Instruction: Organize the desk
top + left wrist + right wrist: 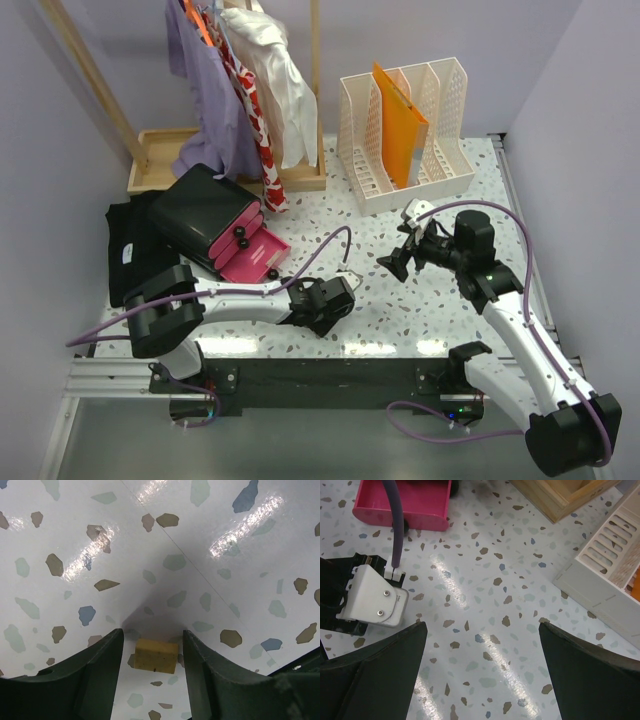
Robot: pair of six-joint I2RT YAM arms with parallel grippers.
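Left tool [152, 635] is down low, jaws parted and straddling a small yellow block [156, 655], not yet closed on it. Right tool [482, 625] hangs spread wide with nothing in it. Both are over the tabletop [400, 300], which fills the space in front of the arm bases. I'd judge it hard, rigid and slick under that gloss, so nothing to grip there. The hold belongs on the block's two flat sides, and a light piece like that could skid if nudged off-centre. The tabletop itself is white with grey, brown and blue speckles, bright glare streaks and a thin seam. At the back, a pink drawer box [250, 255] and a cream file rack [400, 130].
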